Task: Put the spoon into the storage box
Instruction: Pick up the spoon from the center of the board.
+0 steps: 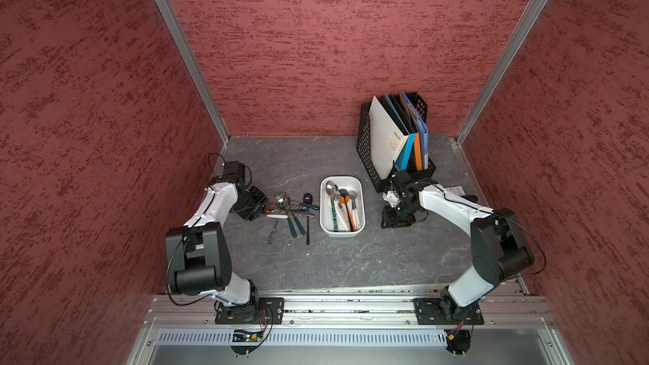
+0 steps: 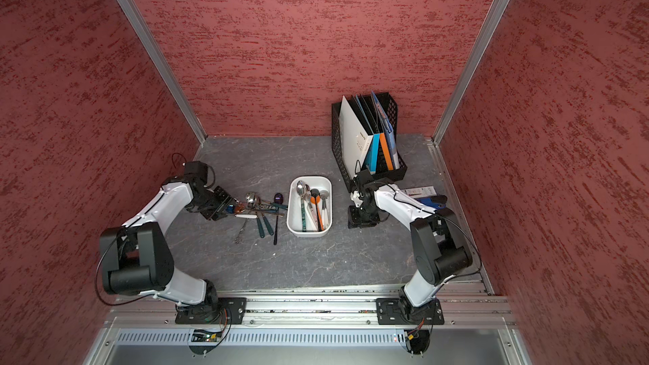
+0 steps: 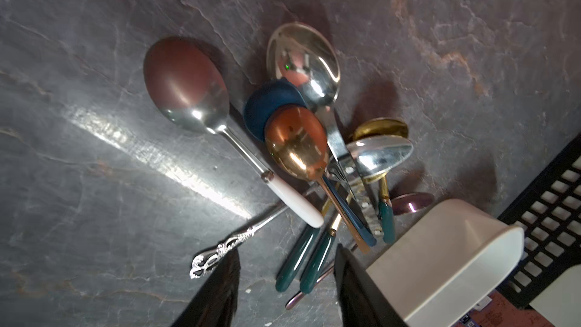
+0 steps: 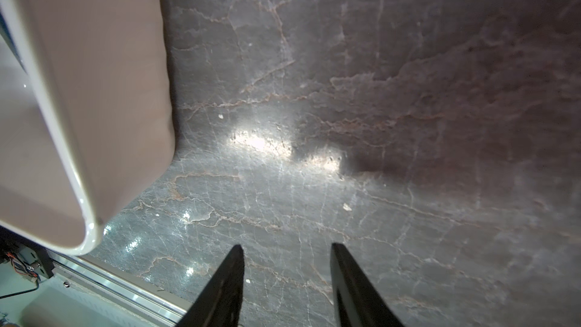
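left claw [image 3: 286, 251] parted, empty, at the loose spoons [image 1: 288, 207] heaped on the counter [image 1: 316, 268] | right claw [image 4: 286, 246] parted, empty | storage box [image 1: 342, 232] beside the heap, holding cutlery

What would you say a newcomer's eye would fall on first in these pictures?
Most likely the tangled heap of metal and coloured-handled spoons on the grey stone-look tabletop, with the left tool open beside it. Next, the white plastic storage box, already holding several spoons, just right of the heap, and the black perforated file rack of folders at the back.
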Controlling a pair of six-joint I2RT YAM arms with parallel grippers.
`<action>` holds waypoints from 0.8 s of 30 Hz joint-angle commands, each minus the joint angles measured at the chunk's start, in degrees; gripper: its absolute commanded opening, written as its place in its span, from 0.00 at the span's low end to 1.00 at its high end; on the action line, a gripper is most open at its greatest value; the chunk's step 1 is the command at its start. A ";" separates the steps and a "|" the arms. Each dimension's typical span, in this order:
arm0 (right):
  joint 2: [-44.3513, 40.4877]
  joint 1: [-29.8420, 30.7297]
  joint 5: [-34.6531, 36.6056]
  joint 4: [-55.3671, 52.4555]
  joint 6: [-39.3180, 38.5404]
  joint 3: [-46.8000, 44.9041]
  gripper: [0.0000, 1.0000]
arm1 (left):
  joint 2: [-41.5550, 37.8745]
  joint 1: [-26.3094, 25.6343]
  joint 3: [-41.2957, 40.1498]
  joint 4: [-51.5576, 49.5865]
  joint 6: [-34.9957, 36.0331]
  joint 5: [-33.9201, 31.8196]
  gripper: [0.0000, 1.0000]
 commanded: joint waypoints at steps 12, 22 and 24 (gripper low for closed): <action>4.66 -0.34 -1.79 0.08 -2.16 4.47 0.47 | 7.31 0.38 -3.43 6.03 -4.62 -0.75 0.46; 6.42 -0.33 -1.90 0.25 -3.24 4.80 0.47 | 8.83 -0.31 -2.85 7.51 -7.73 -2.42 0.46; 6.75 -0.32 -1.90 0.21 -3.43 4.74 0.47 | 9.20 -0.71 -2.64 6.98 -7.82 -2.90 0.42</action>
